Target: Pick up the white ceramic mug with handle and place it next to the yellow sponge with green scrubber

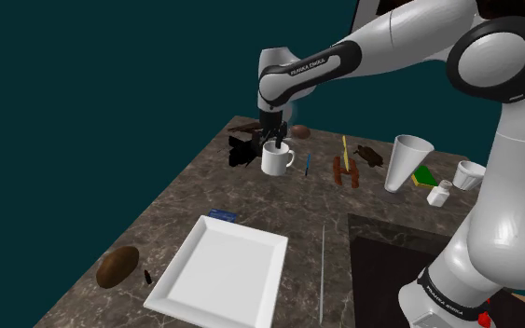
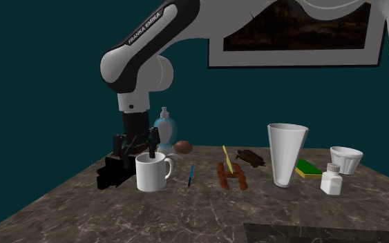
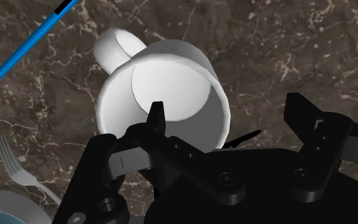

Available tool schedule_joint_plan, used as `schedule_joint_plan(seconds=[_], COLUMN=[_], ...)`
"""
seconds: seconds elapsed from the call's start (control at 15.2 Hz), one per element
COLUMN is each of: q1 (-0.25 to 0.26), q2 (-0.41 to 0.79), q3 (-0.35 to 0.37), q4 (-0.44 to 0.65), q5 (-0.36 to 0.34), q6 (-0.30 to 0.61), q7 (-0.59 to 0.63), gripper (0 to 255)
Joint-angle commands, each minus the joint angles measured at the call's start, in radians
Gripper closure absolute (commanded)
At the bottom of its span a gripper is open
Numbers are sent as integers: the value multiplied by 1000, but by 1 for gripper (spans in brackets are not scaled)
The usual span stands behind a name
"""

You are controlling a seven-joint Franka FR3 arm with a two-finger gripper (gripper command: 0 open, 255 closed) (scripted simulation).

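The white mug (image 1: 276,158) (image 2: 151,174) (image 3: 165,92) stands upright on the dark marble counter (image 1: 186,200), its handle (image 3: 114,51) turned toward a blue pen (image 3: 31,39). My black gripper (image 1: 274,138) (image 2: 136,146) (image 3: 231,118) hangs right over the mug's rim and is open. One finger (image 3: 156,118) sits over the mug's inside and the other is outside its wall, neither touching. The yellow sponge with its green top (image 1: 425,177) (image 2: 308,168) lies far along the counter, behind a tall white cup (image 1: 407,160) (image 2: 286,155).
A black object (image 1: 243,149) (image 2: 110,172) lies close beside the mug. Between mug and sponge are the pen (image 1: 307,166), a brown rack (image 1: 345,170) (image 2: 231,176), a small brown figure and the tall white cup. A white tray (image 1: 218,270) occupies the front, with a sink (image 1: 391,252) beside it.
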Motion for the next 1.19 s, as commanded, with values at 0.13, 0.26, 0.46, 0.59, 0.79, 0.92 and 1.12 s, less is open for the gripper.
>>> schedule_joint_plan(seconds=[0.13,0.26,0.46,0.59,0.79,0.92,1.12], q1=[0,0,0,0,0,0,0], q2=[26,34,34,34,34,34,34], q3=[0,-1,-1,-1,-1,-1,-1], q4=[-22,-32,-32,-32,-32,-32,-32], q5=[-1,-1,-1,-1,-1,-1,-1], q6=[48,67,67,67,67,67,67], q7=[1,1,1,1,1,1,1], gripper=[0,0,0,0,255,255,255])
